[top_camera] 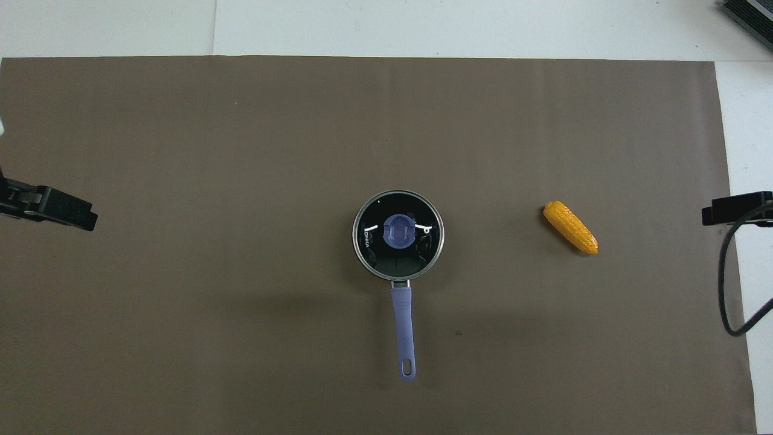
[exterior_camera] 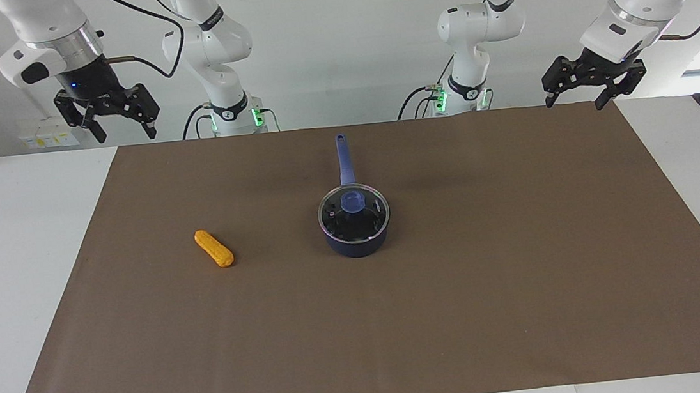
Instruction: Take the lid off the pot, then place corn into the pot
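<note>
The navy pot [exterior_camera: 358, 246] stands mid-mat, its long blue handle [top_camera: 403, 329] pointing toward the robots. The glass lid [exterior_camera: 352, 203] with its blue knob sits on the pot; it also shows in the overhead view [top_camera: 398, 232]. The yellow-orange corn [exterior_camera: 214, 248] lies on the mat beside the pot, toward the right arm's end, and shows in the overhead view too [top_camera: 570, 227]. My right gripper [exterior_camera: 126, 136] hangs open and empty, high over the table at its own end. My left gripper [exterior_camera: 575, 104] is open and empty, raised over the mat at its end.
A brown mat [exterior_camera: 524, 269] covers most of the white table [exterior_camera: 21, 254]. The pot, lid and corn are the only things on it. The grippers' tips show at the side edges of the overhead view, the left [top_camera: 54, 208] and the right [top_camera: 734, 208].
</note>
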You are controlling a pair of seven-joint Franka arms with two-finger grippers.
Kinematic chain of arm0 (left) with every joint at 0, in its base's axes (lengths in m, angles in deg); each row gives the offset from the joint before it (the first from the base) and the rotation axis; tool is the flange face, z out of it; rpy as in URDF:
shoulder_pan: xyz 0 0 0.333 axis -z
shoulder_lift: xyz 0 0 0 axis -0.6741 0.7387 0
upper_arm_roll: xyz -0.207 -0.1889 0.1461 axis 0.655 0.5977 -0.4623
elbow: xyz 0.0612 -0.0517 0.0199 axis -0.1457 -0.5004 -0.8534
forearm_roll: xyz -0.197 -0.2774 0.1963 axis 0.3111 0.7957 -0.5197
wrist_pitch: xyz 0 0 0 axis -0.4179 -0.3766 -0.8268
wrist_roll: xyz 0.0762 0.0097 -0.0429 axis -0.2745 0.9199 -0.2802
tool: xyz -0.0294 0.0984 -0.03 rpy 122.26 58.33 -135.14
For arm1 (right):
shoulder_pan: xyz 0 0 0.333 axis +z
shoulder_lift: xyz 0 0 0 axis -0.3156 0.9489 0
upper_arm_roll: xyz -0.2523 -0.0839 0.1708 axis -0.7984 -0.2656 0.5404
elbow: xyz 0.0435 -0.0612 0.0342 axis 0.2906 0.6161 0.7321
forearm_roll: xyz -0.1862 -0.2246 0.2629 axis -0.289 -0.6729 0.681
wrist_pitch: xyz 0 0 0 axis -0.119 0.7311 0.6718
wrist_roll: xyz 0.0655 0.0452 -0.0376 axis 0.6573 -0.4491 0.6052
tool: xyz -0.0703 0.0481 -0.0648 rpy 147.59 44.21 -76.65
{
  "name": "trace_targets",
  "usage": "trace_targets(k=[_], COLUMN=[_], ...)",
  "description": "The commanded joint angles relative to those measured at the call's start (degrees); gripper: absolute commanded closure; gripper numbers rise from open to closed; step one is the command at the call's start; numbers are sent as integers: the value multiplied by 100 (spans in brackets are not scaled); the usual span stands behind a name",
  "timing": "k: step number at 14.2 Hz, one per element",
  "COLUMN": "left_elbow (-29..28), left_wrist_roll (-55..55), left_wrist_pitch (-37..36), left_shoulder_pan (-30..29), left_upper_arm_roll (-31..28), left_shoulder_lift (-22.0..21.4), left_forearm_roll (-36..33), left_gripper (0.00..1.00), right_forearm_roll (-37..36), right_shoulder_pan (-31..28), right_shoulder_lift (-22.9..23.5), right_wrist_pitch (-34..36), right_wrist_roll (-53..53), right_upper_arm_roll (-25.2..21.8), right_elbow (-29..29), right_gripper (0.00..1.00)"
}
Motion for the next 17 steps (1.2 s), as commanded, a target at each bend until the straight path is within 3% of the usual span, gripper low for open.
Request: trace_targets(k=[1, 6, 17], left_elbow=[-264, -291, -432], left_wrist_roll=[33, -168, -1863], left_wrist_pitch=[253, 420, 1290], left_shoulder_pan=[204, 590, 1601], left_upper_arm_roll=[-67, -67, -67], left_shoulder_lift=[-173, -59, 389], left_forearm_roll=[-44, -44, -26], left_gripper=[0, 0, 0], right_forearm_roll=[-68, -68, -68], right_shoulder_pan=[-46, -37, -37], right_shoulder_lift=[-124, -176, -176], right_wrist_pitch=[-9, -18, -53], right_wrist_roll=[128, 119, 137], right_upper_arm_roll=[17, 17, 25], right_elbow=[168, 203, 212], right_gripper=[0, 0, 0])
